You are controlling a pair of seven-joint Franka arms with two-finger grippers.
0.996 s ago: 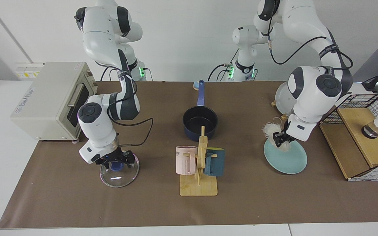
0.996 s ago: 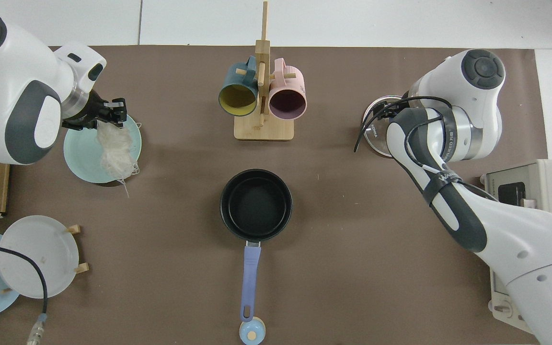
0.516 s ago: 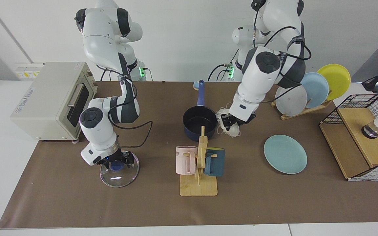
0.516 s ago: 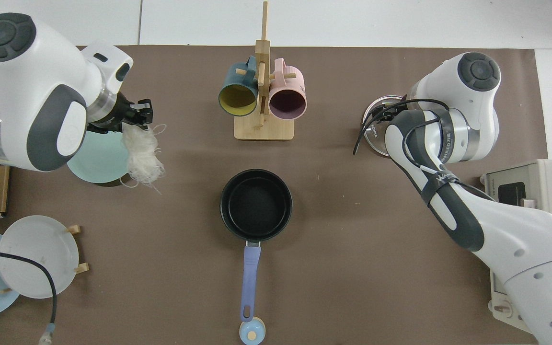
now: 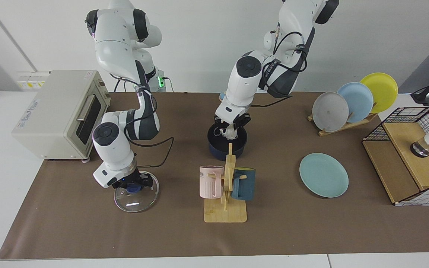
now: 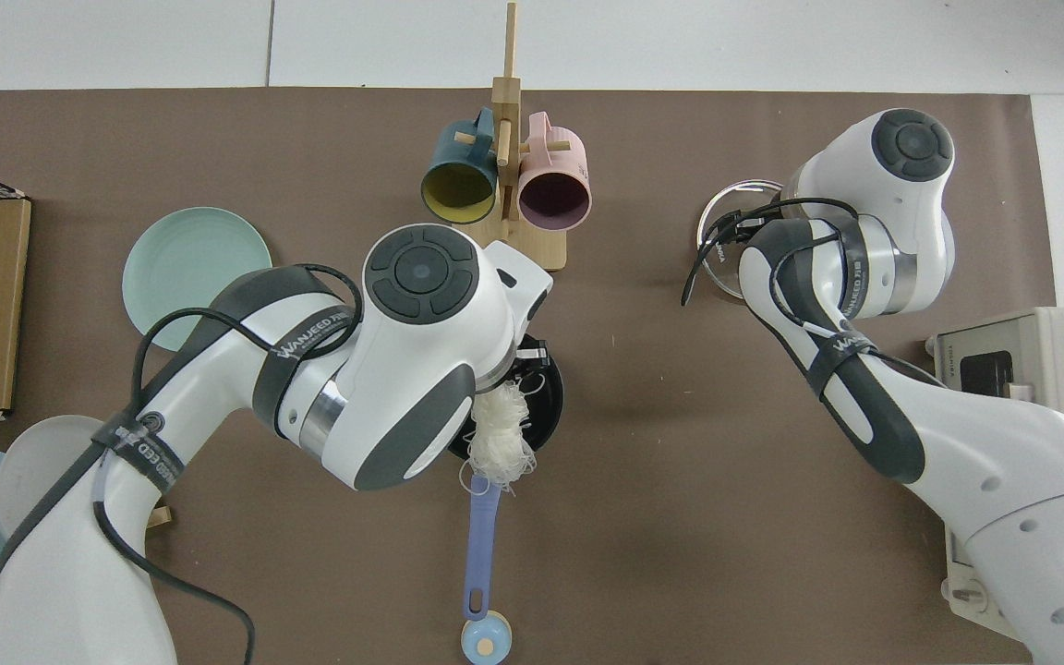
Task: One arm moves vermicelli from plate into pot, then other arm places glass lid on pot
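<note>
Now left gripper (image 5: pixel 232 128) holding vermicelli (image 6: pixel 500 436) over pot (image 5: pixel 226 143), right gripper (image 5: pixel 132 185) at glass lid (image 5: pixel 136 197), grip unclear.

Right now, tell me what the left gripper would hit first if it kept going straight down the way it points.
The left gripper points down into the pot, holding the vermicelli. It would likely press the vermicelli onto the pot's black floor first, though depth is unclear.

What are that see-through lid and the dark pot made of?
The glass lid looks like clear glass: the brown table shows through it, with a bright reflection, a thin metallic rim and a blue knob, possibly plastic. The pot seems to be metal with a dark navy coating outside and a matte black inside; its blue handle may be plastic.
</note>
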